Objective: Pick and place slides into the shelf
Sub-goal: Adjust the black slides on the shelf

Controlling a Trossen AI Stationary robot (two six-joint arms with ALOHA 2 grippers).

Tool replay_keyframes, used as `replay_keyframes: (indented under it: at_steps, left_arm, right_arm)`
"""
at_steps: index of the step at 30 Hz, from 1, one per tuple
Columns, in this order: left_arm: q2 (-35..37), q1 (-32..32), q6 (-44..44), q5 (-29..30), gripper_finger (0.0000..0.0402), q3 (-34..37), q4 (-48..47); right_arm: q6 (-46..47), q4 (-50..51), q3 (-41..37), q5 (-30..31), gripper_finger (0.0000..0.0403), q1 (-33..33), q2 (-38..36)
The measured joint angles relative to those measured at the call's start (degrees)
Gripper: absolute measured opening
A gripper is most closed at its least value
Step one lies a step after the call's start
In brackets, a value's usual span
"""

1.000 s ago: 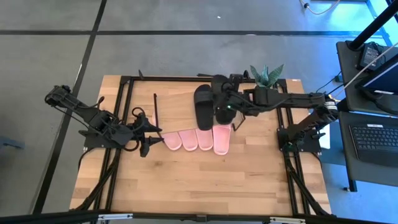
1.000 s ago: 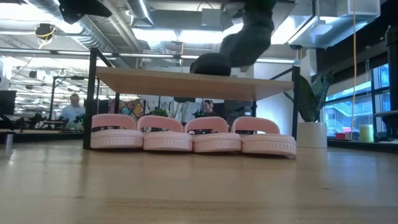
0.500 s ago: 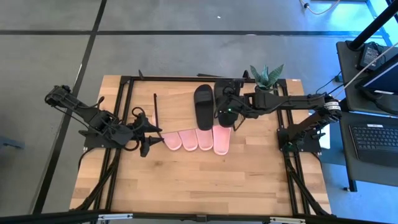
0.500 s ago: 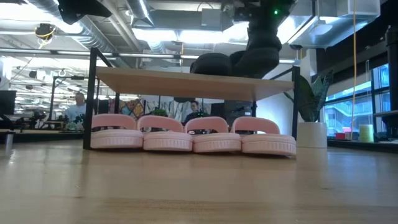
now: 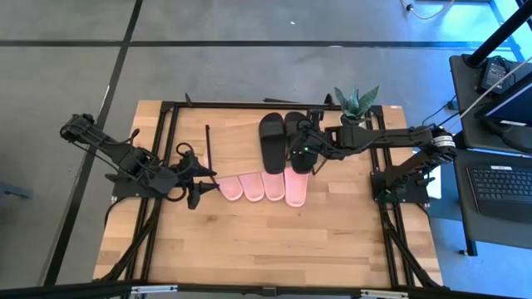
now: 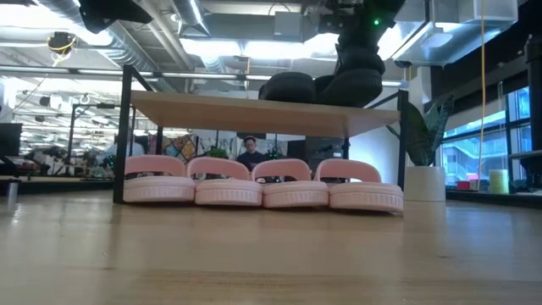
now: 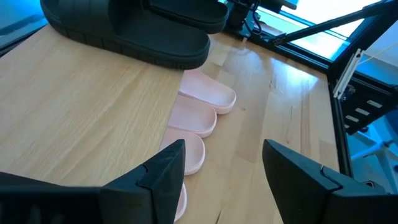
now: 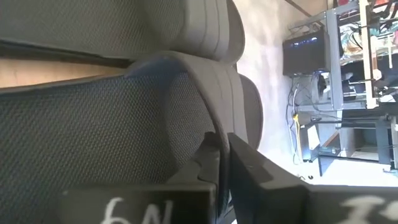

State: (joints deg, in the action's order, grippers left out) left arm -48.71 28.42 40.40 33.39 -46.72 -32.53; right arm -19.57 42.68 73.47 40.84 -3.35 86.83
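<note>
The right gripper (image 5: 304, 155) has its fingers (image 8: 242, 163) pinched on the strap of a black slide (image 5: 298, 141), holding it on the shelf (image 5: 237, 143) top, just beside the other black slide (image 5: 271, 141). In the right wrist view the strap's thin edge runs between the two dark fingers, with the textured footbed filling the picture beside them. In the low view both black slides (image 6: 326, 85) sit on the wooden board, the right arm coming down onto the one nearer the plant (image 6: 417, 135).

Under the board four pink slides (image 5: 262, 185) stand in a row on the table (image 5: 249, 241), touching side to side, their ends poking out past the board's edge in the high view.

The left gripper (image 5: 198, 184) waits at the shelf's left end, near the outermost pink slide. Its fingers (image 7: 163, 171) are spread apart with nothing between them; its wrist view looks along the board toward a black slide (image 7: 134, 31) and the pink slides (image 7: 199, 112) below.
</note>
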Motion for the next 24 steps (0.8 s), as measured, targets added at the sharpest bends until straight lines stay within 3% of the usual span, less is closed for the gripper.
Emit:
replay_keyframes:
  at_steps: [16,24]
  left_arm:
    - [0.0,0.0,0.0,0.0,0.0205,0.0,0.0]
    - [0.0,0.0,0.0,0.0,0.0205,0.0,0.0]
  right_arm:
    - [1.0,1.0,0.1,0.0,0.0043,-0.2,1.1]
    - [0.9,1.1,0.1,0.0,0.0116,-0.2,1.1]
